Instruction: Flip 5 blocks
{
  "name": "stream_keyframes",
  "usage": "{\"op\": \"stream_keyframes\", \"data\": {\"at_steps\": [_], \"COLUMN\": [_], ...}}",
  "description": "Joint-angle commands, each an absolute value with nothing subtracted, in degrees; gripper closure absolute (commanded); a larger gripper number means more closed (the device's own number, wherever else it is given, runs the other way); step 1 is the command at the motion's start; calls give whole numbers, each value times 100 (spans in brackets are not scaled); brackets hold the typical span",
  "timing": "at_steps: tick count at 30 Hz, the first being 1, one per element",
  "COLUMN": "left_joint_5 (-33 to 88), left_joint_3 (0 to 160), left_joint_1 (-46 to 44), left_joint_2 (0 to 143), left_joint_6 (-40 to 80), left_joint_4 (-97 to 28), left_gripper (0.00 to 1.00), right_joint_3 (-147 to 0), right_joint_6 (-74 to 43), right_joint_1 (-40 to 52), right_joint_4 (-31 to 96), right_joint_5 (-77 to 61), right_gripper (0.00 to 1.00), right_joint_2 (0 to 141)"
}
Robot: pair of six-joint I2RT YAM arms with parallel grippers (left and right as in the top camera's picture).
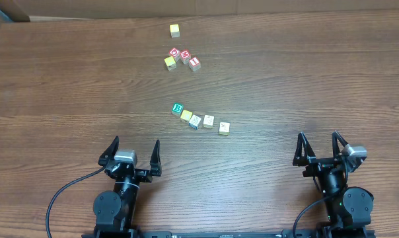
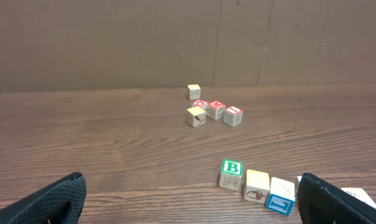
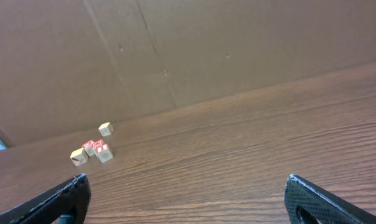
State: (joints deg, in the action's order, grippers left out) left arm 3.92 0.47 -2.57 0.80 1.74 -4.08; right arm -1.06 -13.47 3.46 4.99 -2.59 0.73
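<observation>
Left gripper (image 1: 136, 141), near table edge: jaws spread wide, holding nothing. Right gripper (image 1: 318, 135), same edge: jaws spread wide, holding nothing. Five alphabet blocks (image 1: 195, 120): close diagonal row on the wooden table (image 1: 285, 79), just beyond the left gripper; green "B" block (image 1: 178, 109) at the far-left end. Red-letter cubes (image 1: 185, 57): small cluster, farther back. Lone yellow-topped cube (image 1: 175, 30): farthest.

Even, soft indoor light, faint shadows, no glare; wrist views slightly soft.
</observation>
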Motion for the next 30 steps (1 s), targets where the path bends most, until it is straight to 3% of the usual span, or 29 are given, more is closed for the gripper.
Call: {"op": "stream_keyframes", "data": {"at_steps": [1, 30], "left_joint_5": [495, 622], "left_joint_3": [27, 56], "left_joint_1": [-226, -226], "left_joint_2": [25, 25], "left_joint_6": [298, 338], "left_joint_4": [-403, -309], "left_gripper": [0, 0], "right_joint_3": [-45, -45], "right_joint_6": [-1347, -1393], "right_joint_1": [373, 375], "right_joint_4": [464, 462], "right_joint_5": [-270, -281], "right_gripper": [0, 0], "right_joint_2": [16, 16]}}
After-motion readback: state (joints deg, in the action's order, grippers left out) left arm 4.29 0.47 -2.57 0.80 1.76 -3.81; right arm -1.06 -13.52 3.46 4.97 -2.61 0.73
